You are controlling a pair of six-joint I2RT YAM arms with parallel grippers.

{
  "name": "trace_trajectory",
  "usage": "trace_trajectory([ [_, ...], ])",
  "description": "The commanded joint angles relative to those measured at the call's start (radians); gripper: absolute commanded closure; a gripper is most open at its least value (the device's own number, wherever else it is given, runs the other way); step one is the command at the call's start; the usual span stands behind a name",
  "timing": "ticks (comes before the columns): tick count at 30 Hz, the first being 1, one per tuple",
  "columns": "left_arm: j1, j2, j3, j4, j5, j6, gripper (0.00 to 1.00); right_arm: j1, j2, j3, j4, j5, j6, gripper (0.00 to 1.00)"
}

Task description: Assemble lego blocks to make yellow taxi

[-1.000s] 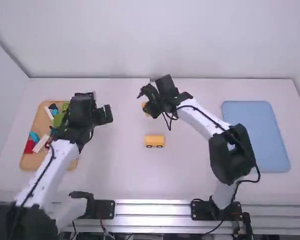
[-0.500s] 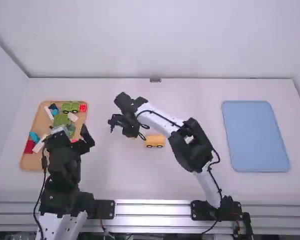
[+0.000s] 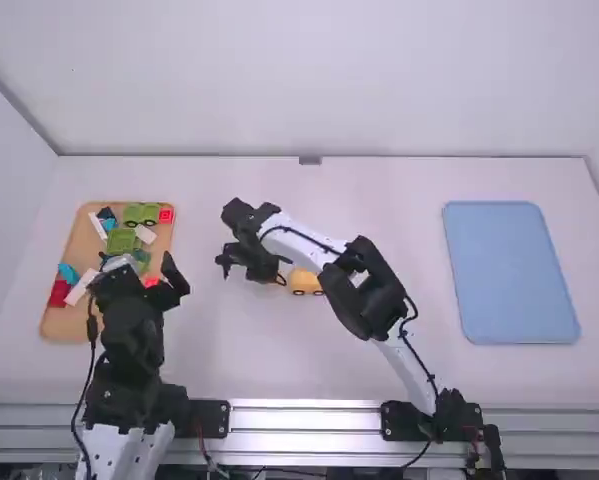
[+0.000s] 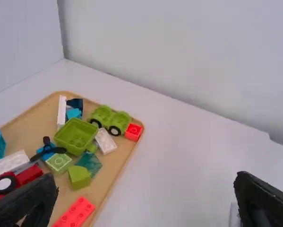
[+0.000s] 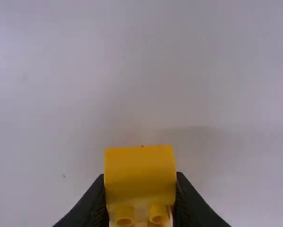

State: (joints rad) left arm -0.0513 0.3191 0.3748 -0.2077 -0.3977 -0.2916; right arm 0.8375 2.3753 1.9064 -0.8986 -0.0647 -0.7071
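At the wooden tray [image 4: 114,175], we have the left gripper [image 4: 146,179] with its fingers apart. Farther off, by the yellow wheeled base [image 3: 304,280] on the table, our right gripper [image 5: 140,176] clamps a yellow block [image 5: 140,165]; we should set the block down on the table beside the base and let go.

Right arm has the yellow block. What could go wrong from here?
The right gripper pinches the yellow block by its sides, so it could twist and its underside tubes might miss the studs.

The wheeled yellow body stands beside that arm with nothing gripping it, so a nudge could roll it away.
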Motion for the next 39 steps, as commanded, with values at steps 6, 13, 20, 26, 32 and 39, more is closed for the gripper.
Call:
trace_trajectory([
  [6,0.003,0.065,-0.003,0.067,-0.019,0.0,0.01,0.001,0.006,0.024,0.005,-0.017,0.002,0.26],
  [13,0.005,0.078,-0.003,0.031,-0.12,-0.11,0.01,-0.02,-0.022,0.024,0.074,-0.013,0.037,0.02],
  [20,-0.001,0.094,-0.004,0.142,-0.023,0.052,0.01,-0.122,-0.181,0.024,0.071,-0.091,0.085,0.02],
  [26,0.0,0.257,0.017,0.251,0.121,0.184,0.01,-0.257,-0.29,-0.034,0.07,-0.307,0.063,0.02],
  [32,0.0,0.611,0.181,0.24,0.359,0.344,0.01,-0.366,-0.454,-0.345,0.357,-0.298,0.197,0.02],
  [39,0.0,1.029,0.446,0.093,0.845,0.798,0.01,-0.393,-0.786,-0.848,0.78,-0.161,0.251,0.02],
])
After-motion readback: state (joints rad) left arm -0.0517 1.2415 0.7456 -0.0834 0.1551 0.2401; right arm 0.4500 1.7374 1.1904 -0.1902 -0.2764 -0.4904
